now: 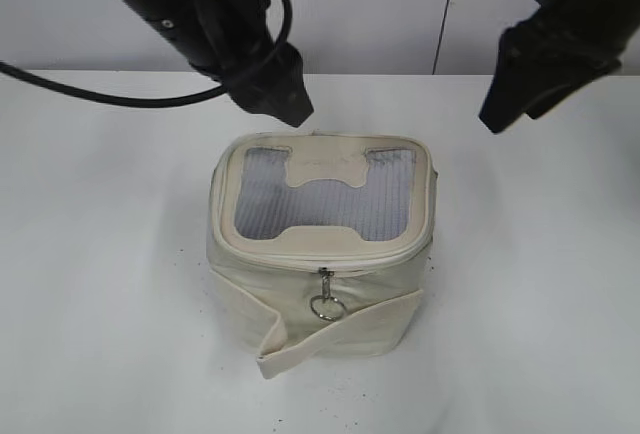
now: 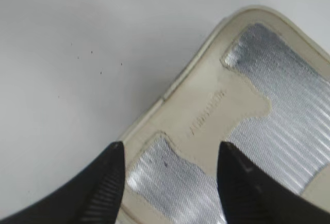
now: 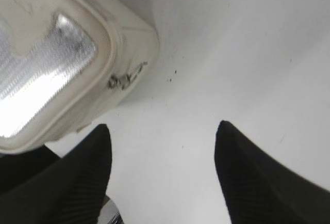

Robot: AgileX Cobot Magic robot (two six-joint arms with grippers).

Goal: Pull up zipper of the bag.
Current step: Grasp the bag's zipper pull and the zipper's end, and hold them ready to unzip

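A thin cream zipper runs around the lid rim of a small boxy cream-white bag. At the middle of the bag's front face, a silver slider with a ring pull hangs down from the zip track. In the right wrist view a second small metal piece shows on the bag's side, too blurred to make out clearly.

The bag stands upright in the middle of a white table. Its lid faces up and has a grey mesh window shaped like a letter H. A loose cream strap crosses the front, with its end curling out at the lower left.

The left gripper hovers above the back left corner of the lid, close to it. Its two black fingers are spread apart, with nothing between them, and the mesh shows through the gap. A black cable trails from this arm across the table's far left.

The right gripper hangs in the air to the right of the bag, well apart from it. Its fingers are also spread wide and hold nothing; only bare table shows between them.

A pale wall stands behind the table.
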